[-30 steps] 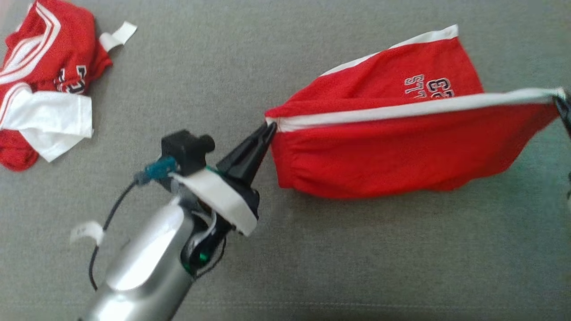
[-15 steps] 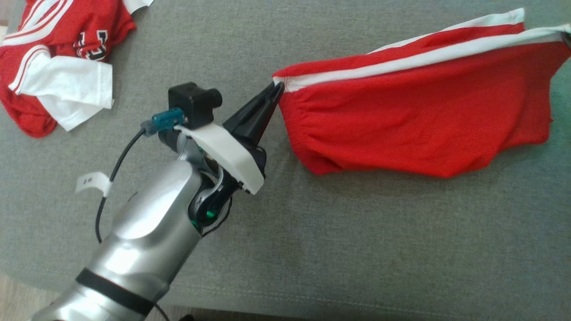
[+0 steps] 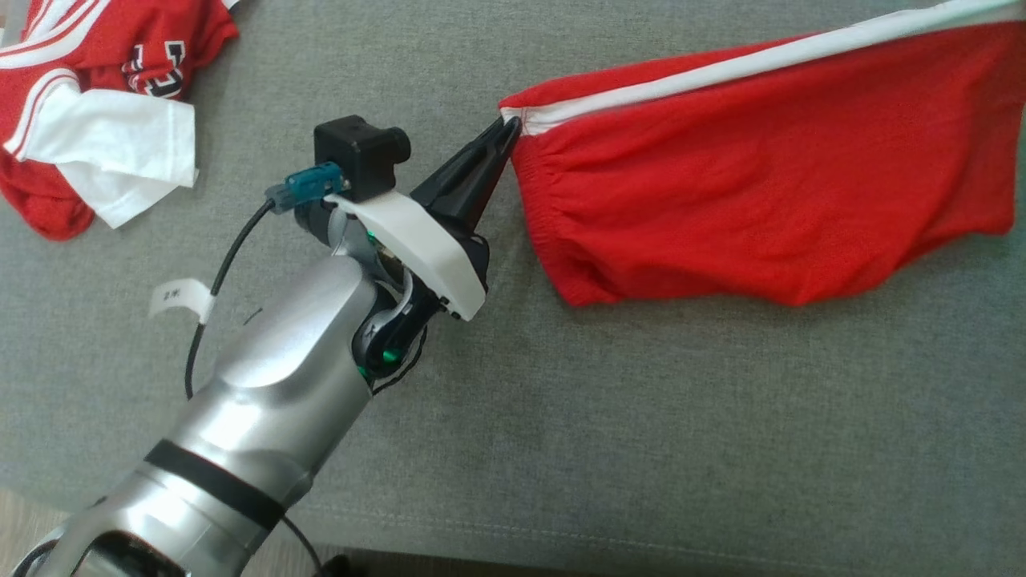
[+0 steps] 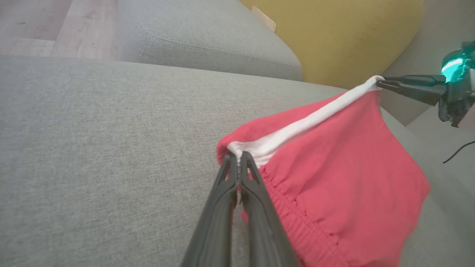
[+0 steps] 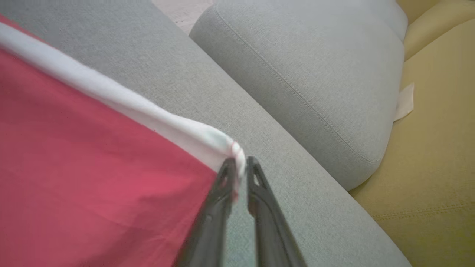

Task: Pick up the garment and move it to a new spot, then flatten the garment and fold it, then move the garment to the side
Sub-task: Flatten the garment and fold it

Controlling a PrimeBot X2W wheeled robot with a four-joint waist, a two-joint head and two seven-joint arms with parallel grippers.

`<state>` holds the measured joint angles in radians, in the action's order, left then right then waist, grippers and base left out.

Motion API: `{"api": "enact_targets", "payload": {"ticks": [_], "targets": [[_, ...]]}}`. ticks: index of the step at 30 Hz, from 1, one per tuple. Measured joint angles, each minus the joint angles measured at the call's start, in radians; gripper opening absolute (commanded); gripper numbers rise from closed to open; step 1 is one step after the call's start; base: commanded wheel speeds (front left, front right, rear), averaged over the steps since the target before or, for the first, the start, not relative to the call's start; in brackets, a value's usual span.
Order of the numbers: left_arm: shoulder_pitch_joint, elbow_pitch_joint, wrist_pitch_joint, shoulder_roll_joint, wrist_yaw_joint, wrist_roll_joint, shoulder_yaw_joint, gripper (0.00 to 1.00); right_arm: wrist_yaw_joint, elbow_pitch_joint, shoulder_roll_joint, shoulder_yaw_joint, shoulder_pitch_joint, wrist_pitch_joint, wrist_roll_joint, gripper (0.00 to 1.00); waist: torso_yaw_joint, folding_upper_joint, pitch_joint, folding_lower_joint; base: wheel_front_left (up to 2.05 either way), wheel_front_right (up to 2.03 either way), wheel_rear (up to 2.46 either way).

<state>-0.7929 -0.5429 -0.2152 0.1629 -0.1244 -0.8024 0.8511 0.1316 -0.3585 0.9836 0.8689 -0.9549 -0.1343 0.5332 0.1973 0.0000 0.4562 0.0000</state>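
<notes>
The left gripper (image 3: 506,127) and right gripper (image 5: 239,163) are clamped on the garment (image 3: 761,176) at its nine and two o'clock ends, stretching it over the sofa (image 3: 641,417). Flattening, folding and setting aside look not yet done.

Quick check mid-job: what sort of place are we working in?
Probably a living room: the work surface is a grey fabric sofa seat, with a grey cushion, mustard-yellow upholstery beside it, and wood-plank floor beyond.

A silver forearm shell (image 3: 272,417) with a black band (image 3: 212,485) ends at a curved white wrist plate (image 3: 417,248). Beside that plate sit a black cube camera (image 3: 361,148) and a teal plug (image 3: 309,183), its black cable (image 3: 232,250) carrying a white tag (image 3: 178,296). Beyond the plate, the left pincer (image 3: 506,128) has long, tapered black fingers.
</notes>
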Motion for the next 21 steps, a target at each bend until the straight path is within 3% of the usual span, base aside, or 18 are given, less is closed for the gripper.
{"api": "enact_targets", "payload": {"ticks": [2,3,4,8,11,16,21], "targets": [[-0.008,-0.014,-0.008,0.0,0.0,-0.013,0.007,0.46,0.0,-0.026,-0.008,0.017,-0.022,0.022,0.007,1.0,-0.004,0.0,0.0,0.0,0.0,0.0,0.0],[-0.012,-0.02,-0.009,0.0,0.0,-0.016,0.008,0.93,0.0,-0.037,-0.012,0.027,-0.032,0.033,0.008,1.0,-0.005,0.0,0.0,0.0,0.0,0.0,0.0],[-0.014,-0.027,-0.014,0.0,0.0,-0.019,0.009,1.0,0.0,-0.049,-0.021,0.033,-0.04,0.047,0.013,1.0,-0.007,0.0,-0.002,0.0,0.0,0.0,0.0],[-0.016,-0.061,-0.024,0.0,0.0,-0.018,0.013,1.0,0.0,-0.102,-0.062,0.036,-0.047,0.116,0.035,1.0,-0.014,0.0,-0.02,0.0,0.0,0.0,0.0],[-0.012,-0.064,-0.033,0.001,0.014,-0.001,0.002,1.0,0.0,-0.155,-0.101,-0.021,-0.034,0.175,0.091,1.0,-0.018,0.0,-0.046,0.0,0.0,0.0,0.0],[0.087,0.046,-0.035,0.027,0.139,0.114,-0.093,1.0,0.0,-0.199,-0.195,-0.117,0.081,0.198,0.181,1.0,-0.031,0.0,-0.103,0.0,0.0,0.0,0.0],[0.31,0.245,-0.038,0.04,0.261,0.264,-0.213,1.0,0.0,-0.261,-0.306,-0.203,0.224,0.208,0.198,1.0,-0.043,0.0,-0.16,0.0,0.0,0.0,0.0]]}}
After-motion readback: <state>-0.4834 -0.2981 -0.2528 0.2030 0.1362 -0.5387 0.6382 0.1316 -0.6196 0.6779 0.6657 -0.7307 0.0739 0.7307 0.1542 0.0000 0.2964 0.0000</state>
